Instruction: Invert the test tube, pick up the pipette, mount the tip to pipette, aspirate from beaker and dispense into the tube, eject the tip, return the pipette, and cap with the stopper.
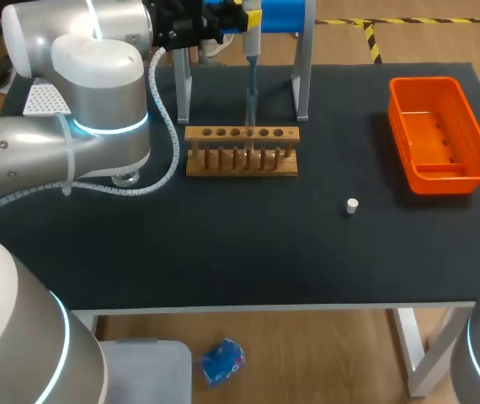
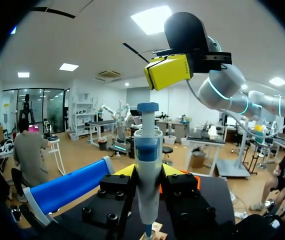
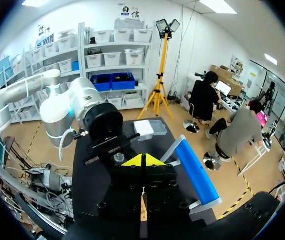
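My left gripper (image 1: 251,21) (image 2: 147,172) is shut on the grey and blue pipette (image 1: 253,59) (image 2: 147,150), which it holds upright at the table's back. The pipette's lower end points down at the hole row of the wooden tube rack (image 1: 241,151) (image 2: 155,234). I cannot make out a tube under it. A small white stopper (image 1: 352,205) lies on the black mat to the right of the rack. My right gripper (image 3: 142,161) (image 2: 168,71) is shut on nothing and hangs high above the pipette's top. No beaker shows.
An orange basket (image 1: 436,135) stands at the right back of the table. A metal stand with a blue roll (image 1: 278,13) (image 3: 197,170) straddles the rack's far side. My left arm (image 1: 97,126) (image 3: 82,110) covers the table's left back.
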You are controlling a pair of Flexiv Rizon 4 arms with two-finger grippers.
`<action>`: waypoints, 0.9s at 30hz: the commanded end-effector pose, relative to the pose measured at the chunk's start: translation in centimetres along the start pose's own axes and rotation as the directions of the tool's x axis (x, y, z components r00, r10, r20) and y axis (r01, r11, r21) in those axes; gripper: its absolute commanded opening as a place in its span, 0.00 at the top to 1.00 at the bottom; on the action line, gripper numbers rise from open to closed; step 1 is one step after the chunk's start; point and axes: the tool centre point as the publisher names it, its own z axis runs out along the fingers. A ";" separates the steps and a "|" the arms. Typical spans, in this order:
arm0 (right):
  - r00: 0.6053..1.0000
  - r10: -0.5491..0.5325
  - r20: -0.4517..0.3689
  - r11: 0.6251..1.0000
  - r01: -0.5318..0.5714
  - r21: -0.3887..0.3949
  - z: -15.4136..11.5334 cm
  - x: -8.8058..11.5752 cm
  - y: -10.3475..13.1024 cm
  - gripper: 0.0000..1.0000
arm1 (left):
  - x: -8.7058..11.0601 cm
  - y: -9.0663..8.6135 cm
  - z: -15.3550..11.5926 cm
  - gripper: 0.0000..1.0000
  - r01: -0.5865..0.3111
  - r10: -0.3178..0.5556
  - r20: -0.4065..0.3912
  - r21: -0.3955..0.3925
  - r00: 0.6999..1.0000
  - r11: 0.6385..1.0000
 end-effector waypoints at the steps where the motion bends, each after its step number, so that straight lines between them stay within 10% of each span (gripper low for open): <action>1: 1.000 0.003 -0.009 1.000 -0.003 0.008 0.4 -0.3 0.0 1.00 | 0.0 0.0 0.1 1.00 -0.001 0.001 0.001 0.002 1.000 1.000; 27: 0.998 0.047 -0.040 0.999 -0.046 0.026 1.7 1.0 -2.5 1.00 | 0.0 0.0 0.1 1.00 -0.001 0.001 0.001 0.002 1.000 1.000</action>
